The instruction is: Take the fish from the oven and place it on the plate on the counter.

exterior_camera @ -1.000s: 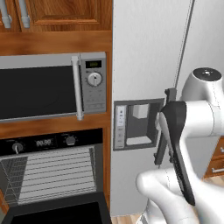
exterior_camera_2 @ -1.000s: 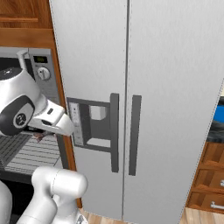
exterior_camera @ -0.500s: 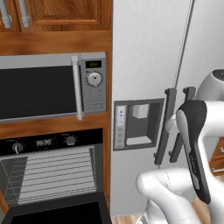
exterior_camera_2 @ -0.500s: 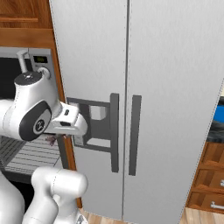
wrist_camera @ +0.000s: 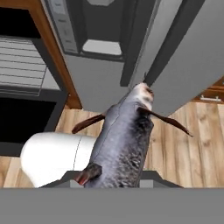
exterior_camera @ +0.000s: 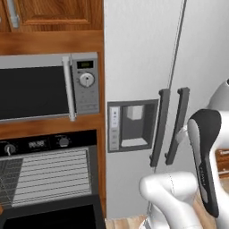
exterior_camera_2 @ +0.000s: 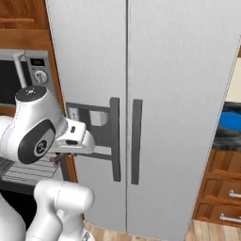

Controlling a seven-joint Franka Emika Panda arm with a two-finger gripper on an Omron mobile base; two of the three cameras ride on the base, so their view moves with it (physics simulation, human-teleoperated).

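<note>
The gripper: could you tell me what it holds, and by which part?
The gripper holds the fish by its tail end; its head points away, toward the fridge.

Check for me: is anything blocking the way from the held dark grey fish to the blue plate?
The slim dark grey fish hangs from the gripper before the grey fridge doors. The bright blue plate sits right, past the fridge's edge; nothing visible between.

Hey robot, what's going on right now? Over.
Claw shut on fish. Oven open, left behind. Plate far right; fridge ahead, between.
</note>
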